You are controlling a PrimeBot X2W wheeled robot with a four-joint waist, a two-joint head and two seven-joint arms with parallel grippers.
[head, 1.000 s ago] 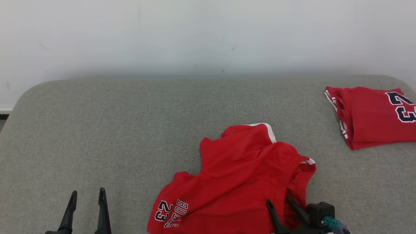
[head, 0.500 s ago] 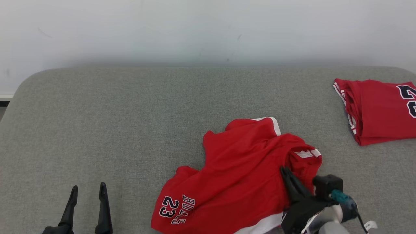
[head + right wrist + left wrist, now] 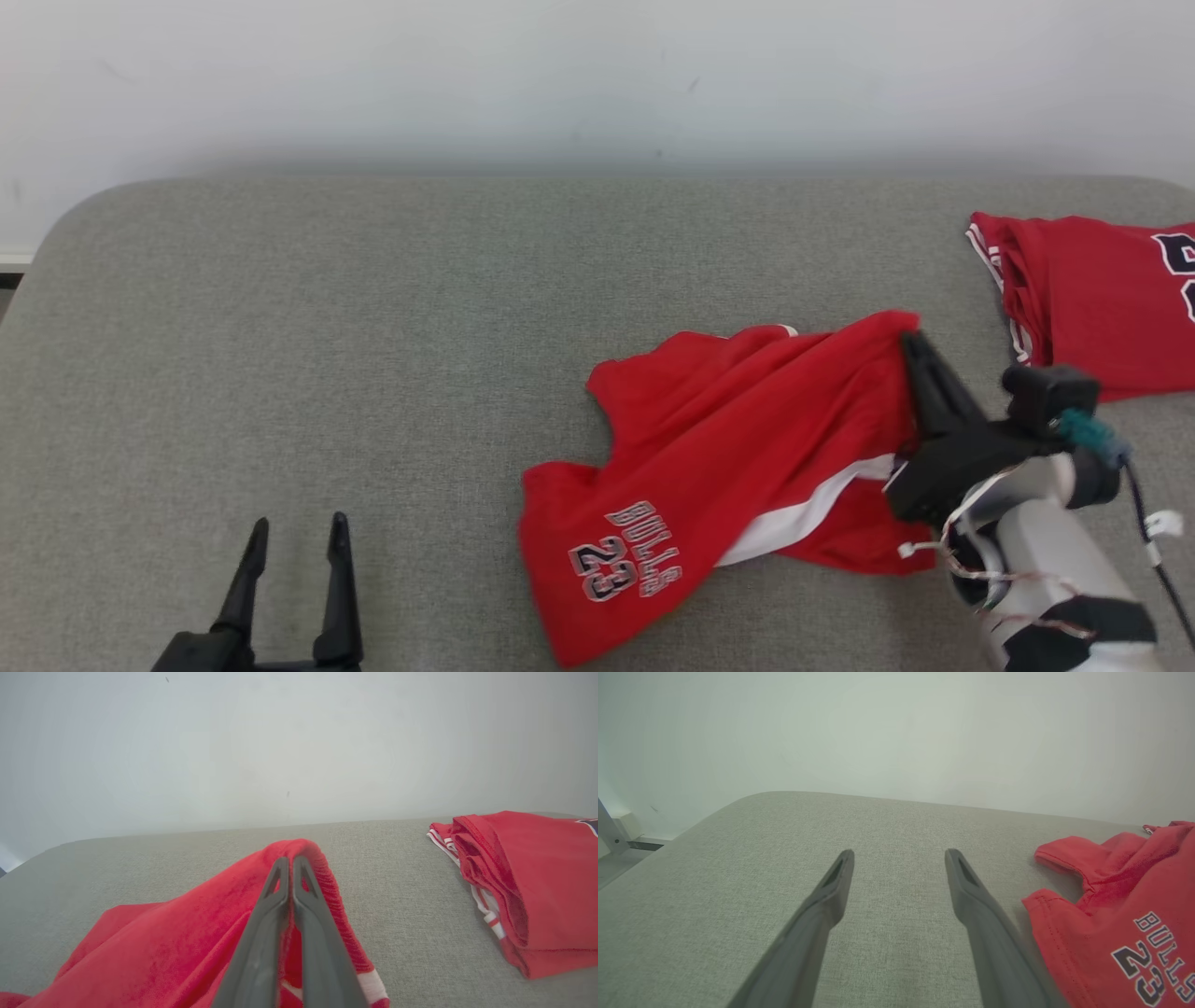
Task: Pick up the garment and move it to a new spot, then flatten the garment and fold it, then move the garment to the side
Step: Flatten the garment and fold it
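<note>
down at the near edge, the left gripper (image 3: pixel 299 523) hangs over the soft grey counter (image 3: pixel 373 327), its two fingers spread wide with nothing between them. a bit further in, the red garment (image 3: pixel 728 439) lies crumpled on the counter, right of the middle, with "bulls 23" on its near corner. the right gripper (image 3: pixel 913 341) has its fingers pressed together, pinching the garment's far right edge and holding it up. further back on the right lies a folded red shirt (image 3: pixel 1092 289), apart from the first. behind is a pale wall (image 3: pixel 560 84).
</note>
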